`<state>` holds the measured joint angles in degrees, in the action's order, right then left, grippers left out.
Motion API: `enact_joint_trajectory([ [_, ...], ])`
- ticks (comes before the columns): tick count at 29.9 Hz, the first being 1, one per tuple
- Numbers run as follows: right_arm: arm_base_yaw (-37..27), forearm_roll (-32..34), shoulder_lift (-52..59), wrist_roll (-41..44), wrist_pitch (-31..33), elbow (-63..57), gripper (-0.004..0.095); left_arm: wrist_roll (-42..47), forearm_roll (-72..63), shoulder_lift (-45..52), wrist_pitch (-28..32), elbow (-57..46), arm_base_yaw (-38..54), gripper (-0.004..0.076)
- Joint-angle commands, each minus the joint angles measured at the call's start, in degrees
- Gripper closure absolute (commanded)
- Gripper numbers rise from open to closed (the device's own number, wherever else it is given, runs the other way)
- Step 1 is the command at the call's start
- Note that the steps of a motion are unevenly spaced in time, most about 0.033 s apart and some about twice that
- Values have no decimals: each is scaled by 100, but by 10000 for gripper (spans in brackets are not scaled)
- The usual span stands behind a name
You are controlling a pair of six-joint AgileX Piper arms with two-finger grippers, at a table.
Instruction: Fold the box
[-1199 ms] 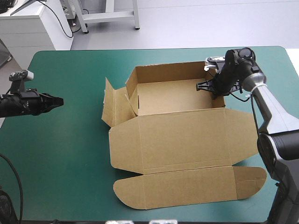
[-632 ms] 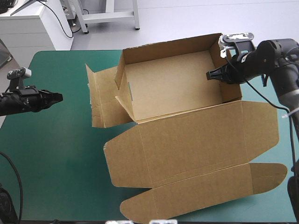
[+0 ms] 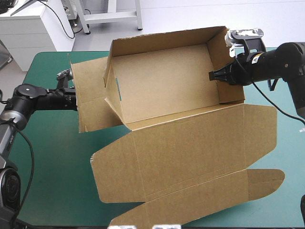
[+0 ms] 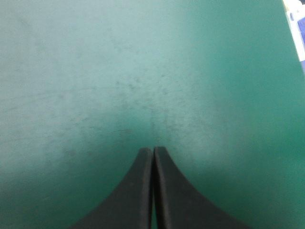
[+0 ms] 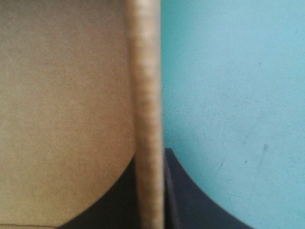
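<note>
The brown box (image 3: 162, 86) hangs tilted above the teal-green table (image 3: 47, 167), its walls raised and its lid (image 3: 190, 148) with a rounded tuck flap (image 3: 205, 195) drooping toward the near edge. My right gripper (image 3: 215, 75) is shut on the box's right wall. In the right wrist view the wall's edge (image 5: 145, 95) runs straight between the black fingers (image 5: 119, 200). My left gripper (image 3: 71, 98) reaches the loose left side flap (image 3: 88, 102), its tips partly hidden behind the board. In the left wrist view that gripper (image 4: 153, 150) is shut, with only the cover ahead of it.
Bare teal-green cover lies to the left of and under the raised box. A white cabinet (image 3: 28, 28) stands beyond the table's far left corner. The right arm (image 3: 286, 62) stretches over the table's far right part.
The right gripper has raised the box higher, tilting it more. The left arm has swung right, from open cover to the box's left flap.
</note>
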<state>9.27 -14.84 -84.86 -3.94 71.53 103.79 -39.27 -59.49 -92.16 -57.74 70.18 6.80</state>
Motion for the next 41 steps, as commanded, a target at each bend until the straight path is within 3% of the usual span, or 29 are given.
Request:
enact_joint_trajectory([
  [1, -30, 183, 97, 31, -417, 157, 927, 85, -1073, 229, 85, 139, -305, 731],
  [10, -30, 1064, -73, 221, -441, 157, 928, -278, -1682, 604, 55, 139, -786, 732],
  [18, -30, 1234, -151, 243, -463, 157, 927, -278, -1827, 1034, 106, 139, -853, 732],
  [30, -30, 1550, -151, 254, -414, 157, 927, -758, -2131, 1198, -533, 139, -853, 720],
  [34, -30, 1579, -151, 243, -413, 157, 927, -961, -2131, 1198, -616, 139, -853, 591],
  [41, -30, 1615, -151, 243, -413, 157, 927, -756, -2539, 1198, -684, 139, -853, 127],
])
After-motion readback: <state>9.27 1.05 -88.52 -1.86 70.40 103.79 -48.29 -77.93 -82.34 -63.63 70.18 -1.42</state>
